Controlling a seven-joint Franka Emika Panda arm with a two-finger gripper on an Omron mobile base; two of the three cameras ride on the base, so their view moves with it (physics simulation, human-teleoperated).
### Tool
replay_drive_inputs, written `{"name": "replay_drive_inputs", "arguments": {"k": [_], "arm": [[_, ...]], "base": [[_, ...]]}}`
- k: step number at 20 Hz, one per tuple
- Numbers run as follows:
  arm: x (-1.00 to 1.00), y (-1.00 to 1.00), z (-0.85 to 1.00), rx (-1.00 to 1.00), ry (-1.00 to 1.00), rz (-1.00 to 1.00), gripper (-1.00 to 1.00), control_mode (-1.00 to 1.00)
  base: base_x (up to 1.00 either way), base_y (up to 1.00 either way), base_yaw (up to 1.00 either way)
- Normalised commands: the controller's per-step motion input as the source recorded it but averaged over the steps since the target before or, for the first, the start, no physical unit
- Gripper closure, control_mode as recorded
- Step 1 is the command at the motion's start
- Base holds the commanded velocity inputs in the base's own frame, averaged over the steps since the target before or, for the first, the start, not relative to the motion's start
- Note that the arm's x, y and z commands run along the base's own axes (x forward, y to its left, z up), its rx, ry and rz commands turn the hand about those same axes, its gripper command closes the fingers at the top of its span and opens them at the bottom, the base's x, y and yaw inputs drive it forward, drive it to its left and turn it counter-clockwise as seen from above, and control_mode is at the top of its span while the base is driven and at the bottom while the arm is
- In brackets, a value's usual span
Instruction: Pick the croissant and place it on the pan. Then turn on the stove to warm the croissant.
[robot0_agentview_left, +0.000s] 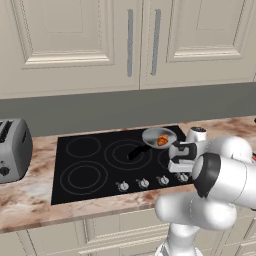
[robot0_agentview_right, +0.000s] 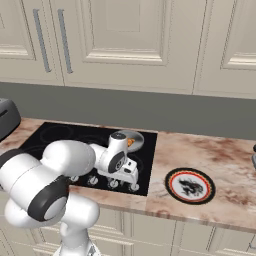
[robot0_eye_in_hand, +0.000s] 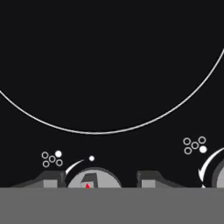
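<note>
Kitchen with cream cabinets (robot0_agentview_left: 75, 45) over a marbled counter (robot0_agentview_right: 210, 150), and your black stove (robot0_agentview_left: 95, 165) sits flush in it. Your gripper (robot0_eye_in_hand: 98, 181) is down low at the stove's front edge, right over the knob row. In the hand view the two dark fingertips (robot0_eye_in_hand: 51, 179) stand on either side of one silver knob (robot0_eye_in_hand: 92, 178) with a little red mark on it; they look close to its sides, but honestly you can't tell whether they're pressing on it or just beside it. A second knob (robot0_eye_in_hand: 216, 173) peeks in at the right edge, and a thin burner ring (robot0_eye_in_hand: 100, 131) curves across the glass above.

Further out, the croissant (robot0_agentview_left: 162, 140) is already lying in the pan (robot0_agentview_left: 152, 135), which sits on the right rear part of the stove, black handle pointing toward the middle. On the counter right of the stove there's a red-rimmed plate (robot0_agentview_right: 190, 186). Way off to the left, a grey toaster (robot0_agentview_left: 14, 150).
</note>
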Motion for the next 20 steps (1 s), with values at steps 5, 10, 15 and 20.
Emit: {"name": "replay_drive_inputs", "arguments": {"k": [5, 10, 15, 20], "arm": [[-0.01, 0.07, -0.03, 0.0, 0.02, 0.01, 1.0, -1.0], [-0.14, 0.19, -0.19, 0.0, 0.1, 0.04, 1.0, -1.0], [-0.41, 0.01, -0.48, 0.0, 0.12, 0.19, 1.0, -1.0], [-0.65, 0.0, -0.5, 0.0, 0.1, 0.25, 1.0, -1.0]], "base": [[0.0, 0.0, 0.0], [0.0, 0.0, 0.0], [0.0, 0.0, 0.0], [0.0, 0.0, 0.0]]}}
